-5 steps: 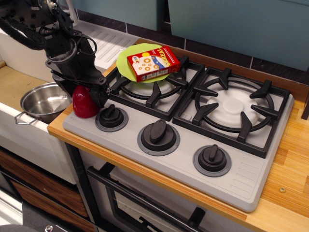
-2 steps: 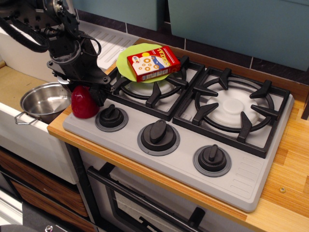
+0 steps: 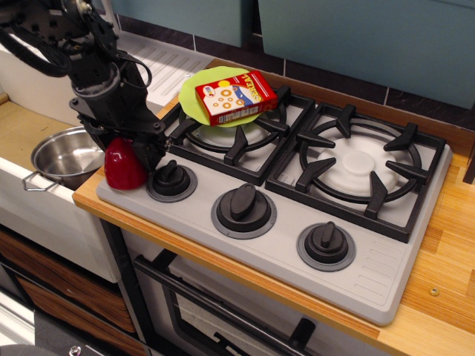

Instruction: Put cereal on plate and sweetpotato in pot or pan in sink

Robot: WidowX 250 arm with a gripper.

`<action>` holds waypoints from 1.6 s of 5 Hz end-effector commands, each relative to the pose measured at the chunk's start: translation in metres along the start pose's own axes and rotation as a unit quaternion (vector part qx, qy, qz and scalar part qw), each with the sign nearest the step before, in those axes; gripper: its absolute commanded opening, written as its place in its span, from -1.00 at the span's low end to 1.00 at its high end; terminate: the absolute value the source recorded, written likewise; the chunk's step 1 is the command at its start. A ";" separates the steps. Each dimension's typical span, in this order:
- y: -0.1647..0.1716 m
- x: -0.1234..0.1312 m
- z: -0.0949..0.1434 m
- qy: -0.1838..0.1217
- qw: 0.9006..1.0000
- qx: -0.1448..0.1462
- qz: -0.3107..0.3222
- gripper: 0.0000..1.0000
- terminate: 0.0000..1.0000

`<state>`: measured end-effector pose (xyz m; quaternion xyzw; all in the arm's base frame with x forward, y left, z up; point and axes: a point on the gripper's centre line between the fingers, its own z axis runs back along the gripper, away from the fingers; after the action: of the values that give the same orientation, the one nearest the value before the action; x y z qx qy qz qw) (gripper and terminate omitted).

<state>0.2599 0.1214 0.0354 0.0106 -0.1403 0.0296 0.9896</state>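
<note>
The black gripper (image 3: 125, 144) stood over the left front corner of the stove (image 3: 297, 222), its fingers (image 3: 152, 152) drawn in narrowly around the top of the sweetpotato (image 3: 123, 165) and holding it; whether the toy's base rested on the stove's grey edge or hung just above it could not be told. The sweetpotato was one glossy, dark red, smooth dome, just left of the nearest knob (image 3: 171, 180).

To the left of the stove, in the white sink (image 3: 44, 215), sat one shiny steel pot (image 3: 68, 156) with a thin loop handle, just beside the sweetpotato but apart from it. A ribbed white drainboard (image 3: 167, 63) lay behind the stove's left corner.

At the stove's back left, one lime-green round plate (image 3: 194, 100) overlapped the left burner grate (image 3: 237, 126), and one flat red cardboard cereal (image 3: 236, 96) box with printed rings lay on it.

The stove showed two black cast grates over white burner caps and three round black knobs on grey rings along its front. A wooden counter (image 3: 445, 245) framed the stove.
</note>
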 end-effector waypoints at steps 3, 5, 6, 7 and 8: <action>0.043 0.055 0.039 -0.036 0.996 -0.025 -0.081 -1.00 -1.00; 0.074 0.071 0.018 -0.048 0.993 -0.038 -0.100 -1.00 -1.00; 0.083 0.069 0.005 -0.054 0.993 -0.037 -0.096 -1.00 -1.00; 0.089 0.062 -0.002 -0.057 0.994 -0.037 -0.091 -1.00 -1.00; 0.098 0.052 -0.008 -0.056 0.995 -0.031 -0.083 -1.00 -1.00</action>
<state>0.2980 0.2228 0.0296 -0.0204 -0.1822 -0.0523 0.9816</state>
